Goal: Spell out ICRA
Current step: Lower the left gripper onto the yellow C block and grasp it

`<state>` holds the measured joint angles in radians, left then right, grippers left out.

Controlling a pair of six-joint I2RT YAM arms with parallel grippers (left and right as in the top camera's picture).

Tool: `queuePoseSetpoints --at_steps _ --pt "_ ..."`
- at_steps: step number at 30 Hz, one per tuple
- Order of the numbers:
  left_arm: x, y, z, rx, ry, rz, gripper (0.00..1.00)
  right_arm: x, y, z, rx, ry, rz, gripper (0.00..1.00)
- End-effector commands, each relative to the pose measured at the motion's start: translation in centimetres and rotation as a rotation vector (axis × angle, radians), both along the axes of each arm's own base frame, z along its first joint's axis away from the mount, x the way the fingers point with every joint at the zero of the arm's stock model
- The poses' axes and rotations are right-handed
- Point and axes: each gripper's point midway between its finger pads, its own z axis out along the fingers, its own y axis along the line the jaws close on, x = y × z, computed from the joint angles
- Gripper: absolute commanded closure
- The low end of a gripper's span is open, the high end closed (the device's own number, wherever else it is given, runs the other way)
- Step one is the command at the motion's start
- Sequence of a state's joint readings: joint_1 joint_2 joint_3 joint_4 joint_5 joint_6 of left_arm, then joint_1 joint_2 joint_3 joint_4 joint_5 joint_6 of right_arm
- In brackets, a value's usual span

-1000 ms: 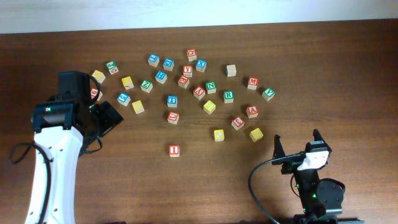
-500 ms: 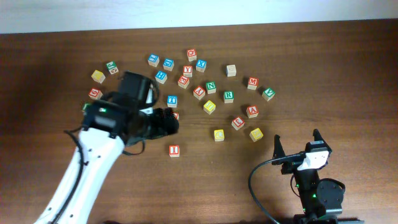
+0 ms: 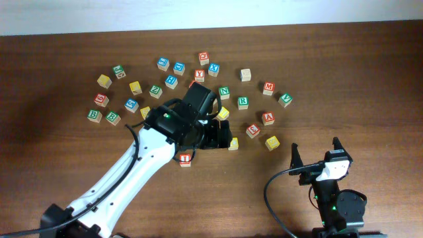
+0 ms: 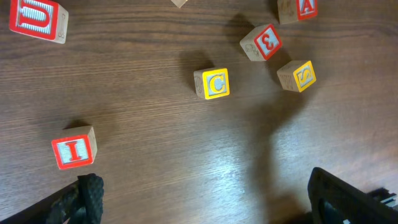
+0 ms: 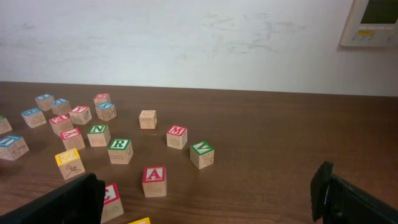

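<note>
Straight ahead of your left claw [image 4: 205,190], just beyond the gap between its fingers, sits the yellow wooden cube lettered C [image 4: 211,83]. The claw hovers spread wide with nothing between its fingers. The red wooden cube lettered I [image 4: 73,149] lies close ahead of the finger at the left of the wrist view, apart from the C. Your right claw [image 5: 208,186] is also spread and empty. The green wooden cube lettered R [image 5: 119,149] and the red wooden cube lettered A [image 5: 154,180] lie ahead of it and to its left.

Watch three things. The C sits slightly turned to the claw's line, so a descent without squaring up could catch a corner and skid it away instead of trapping it. Ahead and to the right, the yellow wooden cube lettered S [image 4: 296,75] and a red wooden cube with a 3-like mark [image 4: 261,42] lie near the C. A drift that way could clip one or grab the wrong one. With fingers this wide, the finger nearest the I could nudge it as you come down, and again when you set the C beside it.

The dark wood-grain bench [image 4: 155,124] is polished enough to show glare, so I judge cubes will slide easily. Beyond it is a plain white wall [image 5: 186,43] with a pale panel [image 5: 373,22] mounted on it.
</note>
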<state>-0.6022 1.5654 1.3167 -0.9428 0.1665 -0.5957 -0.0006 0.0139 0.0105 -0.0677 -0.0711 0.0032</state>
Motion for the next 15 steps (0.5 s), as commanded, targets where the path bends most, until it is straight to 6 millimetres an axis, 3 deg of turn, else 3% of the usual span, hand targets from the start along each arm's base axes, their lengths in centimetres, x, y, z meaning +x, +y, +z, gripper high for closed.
queuePoseSetpoints --at_steps 1,5,8,15 --pt "0.0 -0.8 -2.0 0.016 0.066 0.028 0.05 0.0 -0.1 -0.2 0.001 0.004 -0.004 0.02" --pt "-0.2 -1.6 -5.1 0.058 0.134 0.027 0.05 0.0 -0.1 -0.2 0.001 0.004 -0.004 0.02" --pt "-0.3 -3.4 -6.5 0.063 0.127 -0.011 0.05 0.0 -0.1 -0.2 0.001 0.004 -0.004 0.02" --pt "2.0 -4.7 -10.6 0.164 0.025 -0.012 0.07 0.0 -0.1 -0.2 0.001 0.004 -0.004 0.02"
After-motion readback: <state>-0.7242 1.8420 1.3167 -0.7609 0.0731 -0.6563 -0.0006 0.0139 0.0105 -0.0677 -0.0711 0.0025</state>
